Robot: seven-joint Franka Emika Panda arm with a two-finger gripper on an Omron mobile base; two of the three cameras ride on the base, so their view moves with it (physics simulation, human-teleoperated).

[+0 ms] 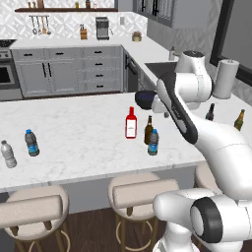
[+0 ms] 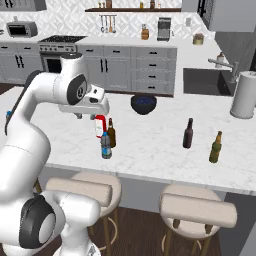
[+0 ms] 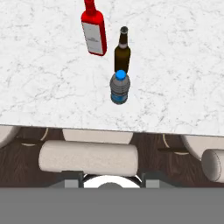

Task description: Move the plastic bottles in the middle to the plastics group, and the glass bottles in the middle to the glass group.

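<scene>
Three bottles clustered mid-counter [image 1: 74,133], all untouched: red bottle [image 1: 131,123] with its white label at the back, brown long-necked bottle [image 1: 148,130] just beside it, small blue-capped plastic bottle [image 1: 153,142] in front, nearest the counter edge. Seen from the hand camera, stacked almost in a line — blue cap [image 3: 120,74] just beside the brown bottle's base. Gripper [image 2: 86,115] hanging above and short of the trio, nothing between the jaws; how far apart, cannot tell from here.

Best to take the plastic bottle first, probably: closest, and clear on the stool side. Come down centred on the cap, clamp around the body below the neck, keep well off that brown bottle behind — a nudge there likely topples it into the red one. Lift straight up before swinging left toward the plastics group [image 1: 19,147]. Glass group [image 2: 202,140] waiting far right.
</scene>
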